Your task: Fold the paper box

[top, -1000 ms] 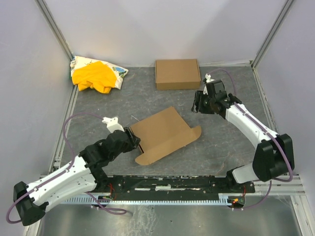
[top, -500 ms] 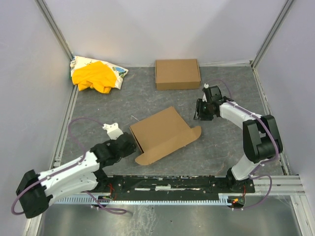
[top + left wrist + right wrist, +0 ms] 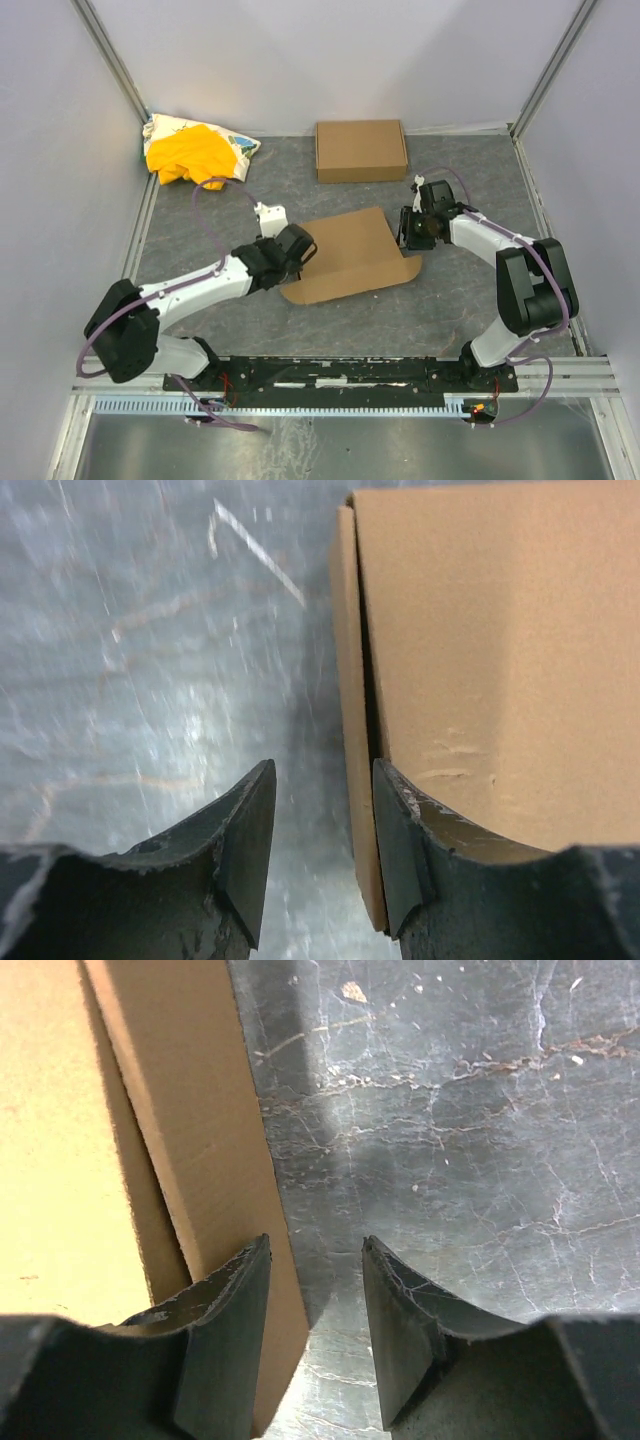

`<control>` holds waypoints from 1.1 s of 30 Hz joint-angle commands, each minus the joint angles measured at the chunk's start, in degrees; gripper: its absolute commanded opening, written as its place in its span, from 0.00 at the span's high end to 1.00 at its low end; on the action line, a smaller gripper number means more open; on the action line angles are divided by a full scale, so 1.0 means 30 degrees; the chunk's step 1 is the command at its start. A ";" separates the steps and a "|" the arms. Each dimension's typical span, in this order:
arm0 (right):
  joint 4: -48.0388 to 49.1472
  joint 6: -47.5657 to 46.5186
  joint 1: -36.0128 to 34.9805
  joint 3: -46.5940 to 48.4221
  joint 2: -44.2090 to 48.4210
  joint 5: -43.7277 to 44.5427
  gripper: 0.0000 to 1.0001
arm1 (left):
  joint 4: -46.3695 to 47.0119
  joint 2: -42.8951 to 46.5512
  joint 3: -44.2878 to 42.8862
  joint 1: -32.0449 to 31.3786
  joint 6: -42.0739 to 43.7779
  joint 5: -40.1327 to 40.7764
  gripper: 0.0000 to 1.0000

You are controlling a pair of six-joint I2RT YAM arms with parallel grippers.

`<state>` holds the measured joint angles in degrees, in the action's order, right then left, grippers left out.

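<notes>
On the marbled table [image 3: 250, 200], parted empty left fingers [image 3: 245, 845] and right fingers [image 3: 402, 1325] flank the flat cardboard paper box [image 3: 350, 255].

The paper box [image 3: 350, 255] is plain brown cardboard; it lies low and almost flat on its broad panel, on the near side of the closed carton [image 3: 361, 150] and well apart from it; its long edges run skewed to that carton's edges; a rounded flap lies flat at the right corner farthest from the carton; the left wrist view shows a narrow side panel along one edge with a dark slit behind it; the right wrist view shows another narrow side strip, darker than the top panel.
</notes>
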<state>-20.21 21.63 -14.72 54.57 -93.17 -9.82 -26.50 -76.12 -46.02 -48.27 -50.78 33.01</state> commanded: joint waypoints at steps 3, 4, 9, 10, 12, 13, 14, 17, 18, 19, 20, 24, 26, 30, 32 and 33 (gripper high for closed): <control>0.0860 0.0394 -0.0220 -0.0571 0.1213 -0.0524 0.50 | 0.3625 -0.2147 -0.4338 0.2524 0.5391 -0.1135 0.48; 0.0906 0.0469 -0.0224 -0.0617 0.1342 -0.0485 0.50 | 0.3671 -0.2832 -0.4965 0.2954 0.5880 -0.1689 0.48; 0.0280 0.0778 -0.0218 -0.0217 0.1926 0.0399 0.46 | 0.3388 -0.4937 -0.7718 0.3866 0.8203 -0.2613 0.47; 0.0102 0.0766 -0.0216 -0.0136 0.2142 0.0850 0.44 | 0.3396 -0.5091 -0.7940 0.4015 0.8513 -0.2610 0.47; -0.0642 0.0950 -0.0223 0.0073 0.2714 0.2559 0.41 | 0.3016 -0.5050 -0.8251 0.4493 0.8849 -0.2499 0.47; -0.1163 0.0992 -0.0220 0.0229 0.3093 0.3390 0.40 | 0.2767 -0.4790 -0.8256 0.4768 0.8916 -0.2387 0.47; -0.1473 0.0983 -0.0220 0.0238 0.3628 0.4165 0.38 | 0.2505 -0.4348 -0.8169 0.5157 0.8928 -0.2406 0.47; -0.1961 0.1436 -0.0199 -0.0405 0.6082 0.6245 0.36 | 0.2364 -0.2132 -0.7007 0.6585 0.9333 -0.2864 0.45; -0.2016 0.1562 -0.0219 -0.0717 0.7529 0.6515 0.34 | 0.2590 -0.1068 -0.6103 0.6915 0.9567 -0.3081 0.37; -0.1825 0.1691 -0.0235 -0.1169 0.8518 0.6267 0.31 | 0.2908 0.0120 -0.5585 0.7143 0.9734 -0.3518 0.33; -0.1388 0.1949 -0.0222 -0.1834 0.9829 0.5597 0.23 | 0.3519 0.1287 -0.4550 0.7303 1.0063 -0.4360 0.26; 0.2010 0.3029 -0.0224 -0.5074 1.5018 -0.2064 0.00 | 0.7158 0.6501 0.1064 0.7380 1.0476 -0.9178 0.10; 0.3811 0.5855 -0.0220 -0.6622 1.6449 -0.3404 0.01 | 0.8147 0.8405 0.2783 0.7381 0.9776 -1.0763 0.06; 0.2253 0.8127 -0.0220 -0.7502 1.7878 -0.4182 0.01 | 0.7119 0.8845 0.2487 0.7381 0.9145 -1.2543 0.03; 0.2831 0.7000 -0.0220 -0.7906 1.7978 -0.5413 0.01 | 0.5662 0.8008 0.1752 0.7324 0.9979 -1.2932 0.02; 0.2314 0.6685 -0.0220 -0.7840 1.7804 -0.5146 0.01 | 0.5218 0.7782 0.1571 0.7205 1.0160 -1.2853 0.02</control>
<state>-14.61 40.71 -15.38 31.86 -39.94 -18.52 -8.34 -49.98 -38.09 -26.13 -22.63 0.69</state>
